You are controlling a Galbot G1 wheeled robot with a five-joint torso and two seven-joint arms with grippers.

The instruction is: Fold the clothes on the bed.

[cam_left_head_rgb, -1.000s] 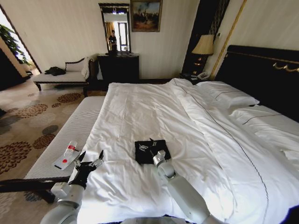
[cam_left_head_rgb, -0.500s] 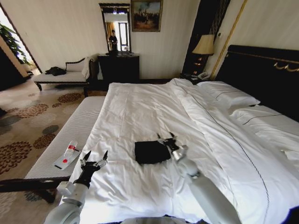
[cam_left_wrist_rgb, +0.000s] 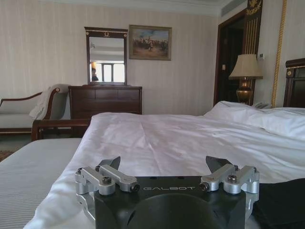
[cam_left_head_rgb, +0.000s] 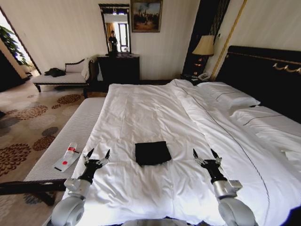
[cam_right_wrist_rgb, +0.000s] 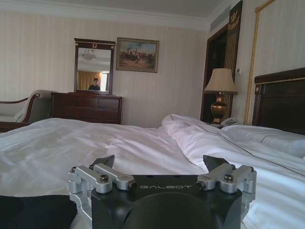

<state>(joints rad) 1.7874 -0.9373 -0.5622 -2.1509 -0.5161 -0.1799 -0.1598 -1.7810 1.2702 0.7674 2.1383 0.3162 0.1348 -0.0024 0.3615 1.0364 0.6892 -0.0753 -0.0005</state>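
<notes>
The black T-shirt (cam_left_head_rgb: 153, 153) now sits folded into a neat square on the bed (cam_left_head_rgb: 141, 108). The right claw (cam_left_head_rgb: 207, 156) has let go and pulled back, wide open and empty like the left claw (cam_left_head_rgb: 97, 155), so folding looks finished.

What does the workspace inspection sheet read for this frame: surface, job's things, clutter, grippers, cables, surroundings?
Surface: large white-sheeted bed, duvet wrinkled.
Job's things: black soft-fabric T-shirt folded into a compact rectangle, lying flat mid-bed.
Clutter: small white packet with red marks on the pale striped bench.
Grippers: left gripper open, left of the shirt; right gripper open, right of it; neither touches it.
Cables: nothing seen.
Surroundings: dark dresser, mirror, lamp, patterned carpet.
</notes>
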